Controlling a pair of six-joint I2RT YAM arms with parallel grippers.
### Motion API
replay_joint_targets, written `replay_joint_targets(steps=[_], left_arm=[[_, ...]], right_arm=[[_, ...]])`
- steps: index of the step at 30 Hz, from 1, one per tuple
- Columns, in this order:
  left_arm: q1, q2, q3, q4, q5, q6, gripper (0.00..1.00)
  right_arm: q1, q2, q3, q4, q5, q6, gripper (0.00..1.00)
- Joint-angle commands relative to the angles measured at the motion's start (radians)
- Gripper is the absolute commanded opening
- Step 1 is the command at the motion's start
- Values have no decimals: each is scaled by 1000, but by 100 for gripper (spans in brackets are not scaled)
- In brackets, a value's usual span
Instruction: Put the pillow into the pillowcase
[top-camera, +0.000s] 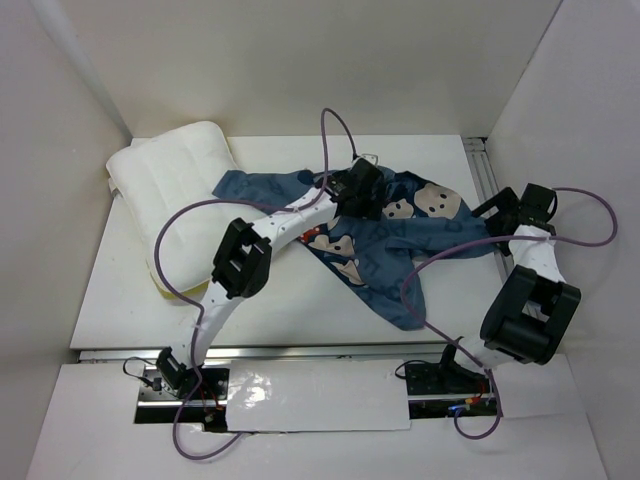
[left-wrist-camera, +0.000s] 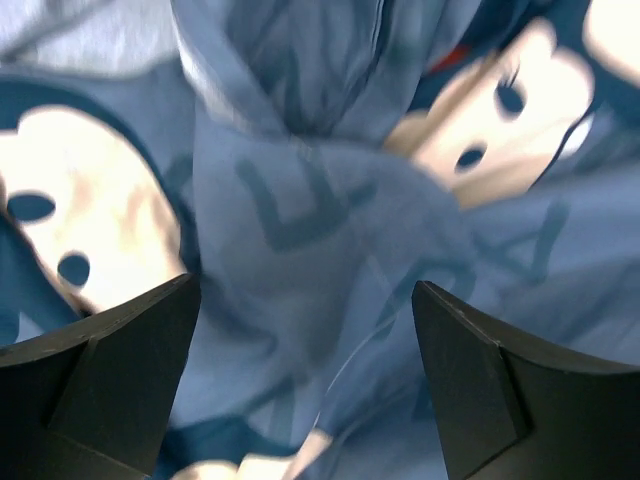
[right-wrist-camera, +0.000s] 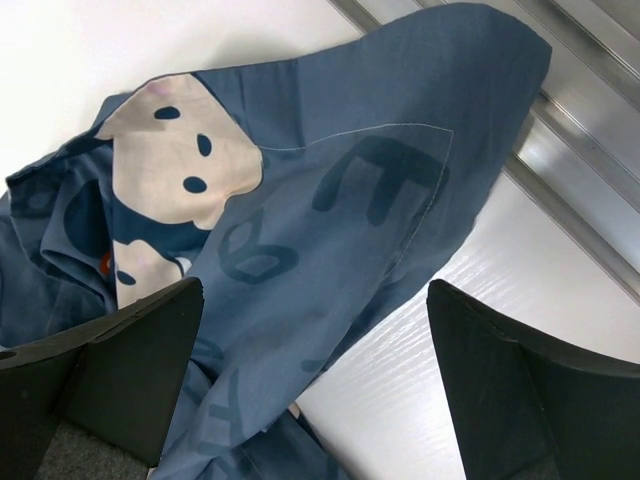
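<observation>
The pillow (top-camera: 172, 196) lies flat at the table's far left, white and apart from both grippers. The pillowcase (top-camera: 400, 245) lies crumpled across the middle of the table, blue with letters and mouse faces. My left gripper (top-camera: 358, 190) hovers close over its far middle part. In the left wrist view the left gripper (left-wrist-camera: 305, 292) is open, and a raised fold of the pillowcase (left-wrist-camera: 300, 220) lies between the spread fingers. My right gripper (top-camera: 500, 213) is at the pillowcase's right end. In the right wrist view the right gripper (right-wrist-camera: 315, 292) is open above the pillowcase's edge (right-wrist-camera: 350, 210) and empty.
A metal rail (top-camera: 485, 175) runs along the table's right side, also seen in the right wrist view (right-wrist-camera: 580, 130). White walls enclose the table on the left, back and right. Purple cables loop over both arms.
</observation>
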Motion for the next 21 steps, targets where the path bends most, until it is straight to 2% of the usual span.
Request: replay_joint_targets(steps=[1,3,4,7,11,13,14,15,17,21], left_arm=[[-7,42,64,91,-40,-61,100],[-7,57,65,103,-49,-61,96],[-7,57,65,103,-34,-61,90],[3,69,7,126,-1,-61,85],[13,69,-38,179,20,-46,69],[13,69,-38,189,20,-21,32],[13,69,-38,189,10,-21,7],[13,54,-29,189,10,-21,0],[3,17,-46,189,-1,-21,0],[3,-127,-118,212,-82,-1,0]], right_arm=[[-16,-29,-17,68,2,16,100],[-16,-29,-17,44,12,16,100],[-16,-20,-17,44,21,16,100],[-16,-11,-6,7,21,16,100],[-16,14,-6,-4,12,16,100],[-16,34,-6,-4,-8,16,100],[-16,57,-6,-4,-37,16,100],[-16,68,3,10,-56,16,100],[6,98,3,21,-76,16,100],[107,166,77,-25,18,16,100]])
